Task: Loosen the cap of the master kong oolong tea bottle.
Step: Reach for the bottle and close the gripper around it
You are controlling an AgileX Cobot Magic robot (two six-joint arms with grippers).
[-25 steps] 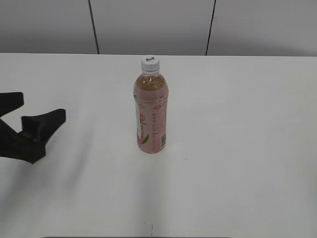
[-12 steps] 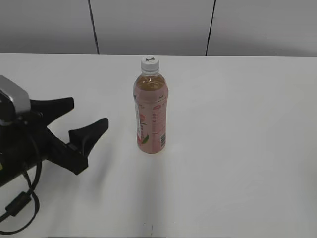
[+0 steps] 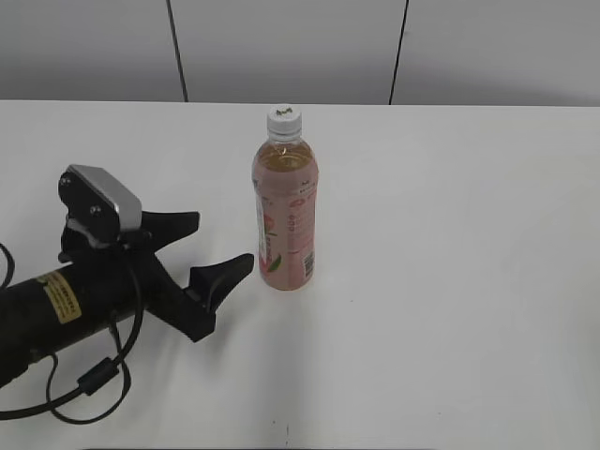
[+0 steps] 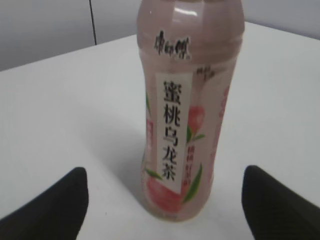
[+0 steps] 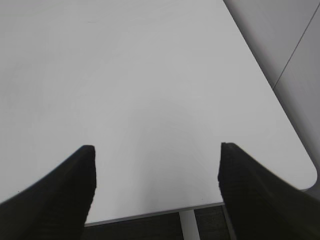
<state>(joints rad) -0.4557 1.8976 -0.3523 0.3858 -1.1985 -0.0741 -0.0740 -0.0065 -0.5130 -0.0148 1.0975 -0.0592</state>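
- Exterior view: the master kong oolong tea bottle (image 3: 286, 211) stands upright on the white table (image 3: 450, 281), with the cap (image 3: 284, 119) seated on its neck. The left gripper (image 3: 212, 250) lies low to the bottle's left, jaws spread wide, the nearer fingertip close to the bottle's lower label but apart from it. The right gripper does not show here.
- Left wrist view: the master kong oolong tea bottle (image 4: 187, 110) fills the middle, its pink label facing the camera. The left gripper (image 4: 165, 200) has one dark fingertip on either side of the bottle's base, both well clear of it, holding nothing. The cap is out of frame above.
- Right wrist view: the right gripper (image 5: 156, 180) is spread open over bare table (image 5: 150, 75) near the table's edge; the bottle is not visible.
- Handling, as a judgement: the bottle looks nearly full, so fairly heavy and steady, but its thin plastic wall will give under a squeeze and the wrap label may be slick. The waist or lower label seems the best place to clamp the body, while the ribbed edge of the cap offers grip for twisting.
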